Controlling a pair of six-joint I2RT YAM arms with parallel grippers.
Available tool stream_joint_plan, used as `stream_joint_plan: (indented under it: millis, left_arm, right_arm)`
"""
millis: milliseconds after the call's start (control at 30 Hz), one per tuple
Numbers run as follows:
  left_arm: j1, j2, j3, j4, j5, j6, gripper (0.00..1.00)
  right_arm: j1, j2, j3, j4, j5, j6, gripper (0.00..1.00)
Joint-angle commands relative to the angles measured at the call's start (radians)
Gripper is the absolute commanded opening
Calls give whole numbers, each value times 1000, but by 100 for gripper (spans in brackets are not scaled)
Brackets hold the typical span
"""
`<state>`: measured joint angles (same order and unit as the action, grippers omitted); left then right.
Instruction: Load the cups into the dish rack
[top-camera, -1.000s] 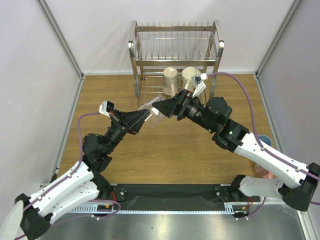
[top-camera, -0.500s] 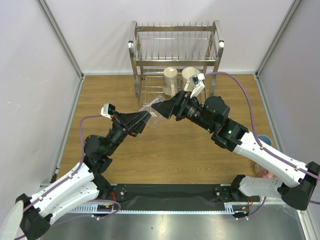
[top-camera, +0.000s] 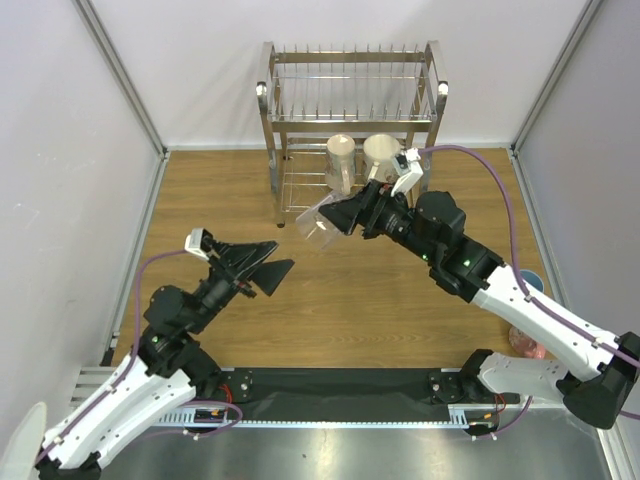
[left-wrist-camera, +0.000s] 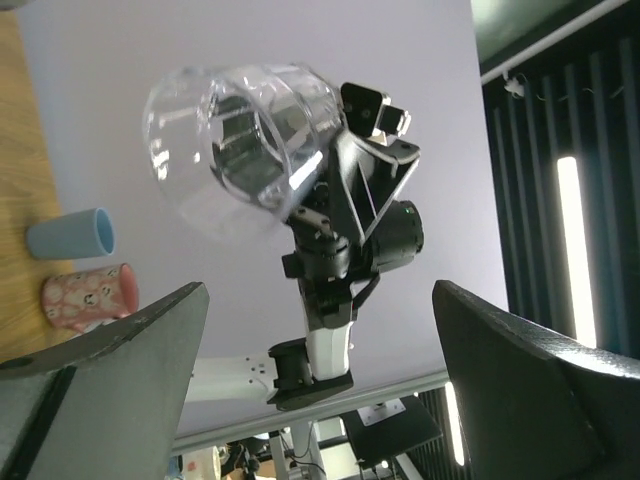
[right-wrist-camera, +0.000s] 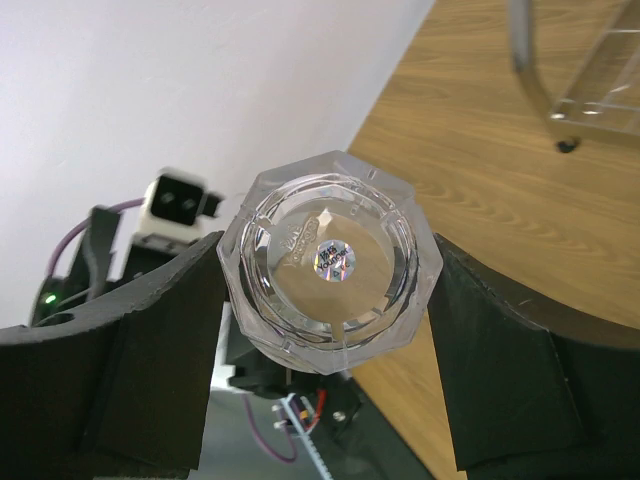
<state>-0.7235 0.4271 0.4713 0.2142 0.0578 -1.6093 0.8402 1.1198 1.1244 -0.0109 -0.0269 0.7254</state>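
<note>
Right arm (top-camera: 500, 290): you hold it outstretched, right pincer (top-camera: 338, 214) clamping clear glass tumbler (top-camera: 318, 228) above table (top-camera: 220, 190).
Left arm (top-camera: 165, 335): bent, left pincer (top-camera: 281, 256) spread wide.

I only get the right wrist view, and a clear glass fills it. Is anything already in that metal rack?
Observer: Yes. From above, a cream mug and a taller cream mug stand in the dish rack's lower tier.
Operator: Any cups not loaded?
Observer: A light blue cup and a pink mug are out on the table.
Operator: And the other arm?
Observer: The left jaws stand open and empty, well apart from the tumbler gripped by the right jaws.
</note>
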Motion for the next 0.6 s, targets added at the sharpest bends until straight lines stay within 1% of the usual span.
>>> stream_joint_plan:
  millis: [0, 33, 67, 100, 167, 300, 333, 400, 433, 500, 533, 567]
  left_arm:
    - [4, -83, -2, -174, -30, 29, 100]
    - [6, -102, -3, -197, -39, 34, 100]
    - [6, -117, -2, -257, -45, 37, 100]
    - [6, -148, 1, -283, -55, 43, 100]
    - [6, -165, 15, -358, -52, 58, 100]
    - [4, -154, 61, -443, 2, 110, 100]
    - [6, -133, 73, -456, 29, 144, 100]
    - [6, -105, 122, -496, 51, 182, 100]
    - [6, -76, 141, -506, 78, 230, 100]
    - [6, -36, 217, -555, 92, 290, 100]
    - [6, -16, 258, -591, 89, 386, 100]
    - [6, 42, 370, -696, 67, 443, 100]
  right_arm:
    - [-52, -35, -18, 28, 1, -46, 0]
    - [-64, -32, -20, 16, 5, -59, 0]
    - [-90, -29, -23, 15, 5, -73, 0]
    - [-102, -23, -25, -24, 8, -110, 0]
    - [-124, -5, -20, -49, 25, -155, 0]
    - [-158, 47, 9, -106, 140, -286, 0]
    - [-162, 69, 20, -109, 200, -338, 0]
    - [-170, 96, 31, -113, 252, -385, 0]
    - [-171, 124, 38, -113, 318, -429, 0]
    - [-179, 150, 41, -107, 389, -448, 0]
    - [-193, 165, 38, -104, 444, -452, 0]
    - [-205, 184, 23, -78, 452, -461, 0]
